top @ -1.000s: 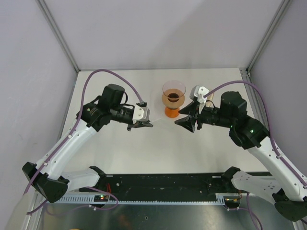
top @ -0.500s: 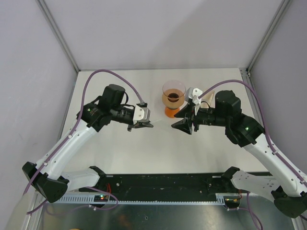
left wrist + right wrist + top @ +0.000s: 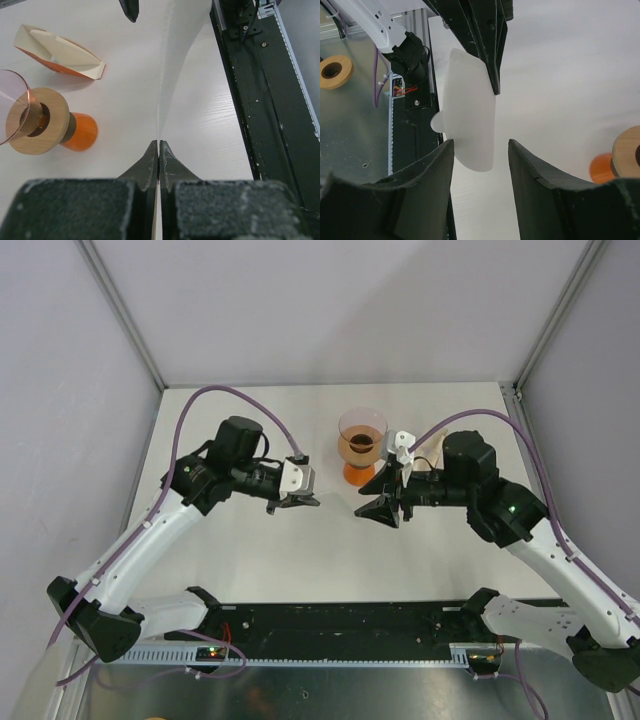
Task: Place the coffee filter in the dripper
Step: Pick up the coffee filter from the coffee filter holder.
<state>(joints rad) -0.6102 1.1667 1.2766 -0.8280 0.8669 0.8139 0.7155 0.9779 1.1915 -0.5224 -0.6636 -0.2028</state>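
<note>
My left gripper (image 3: 298, 502) is shut on the coffee filter (image 3: 172, 75), a thin white paper fan seen edge-on in the left wrist view, held above the table. In the right wrist view the filter (image 3: 470, 115) hangs from the left gripper's fingers (image 3: 487, 45), and its lower edge reaches between my right gripper's fingertips, close to the left one. My right gripper (image 3: 385, 510) is open and empty (image 3: 480, 165). The dripper (image 3: 362, 433), a clear pinkish cone, sits in a brown wooden ring on an orange beaker (image 3: 357, 474), behind and between the grippers; it also shows in the left wrist view (image 3: 12, 110).
A cream bundle of filters (image 3: 60, 52) lies on the table beyond the beaker, mostly hidden by the right arm in the top view. The black rail (image 3: 340, 625) runs along the table's near edge. A brown roll (image 3: 332, 70) lies below the table.
My right gripper has moved left toward the left gripper and the filter it holds. The left arm and the dripper have not moved.
</note>
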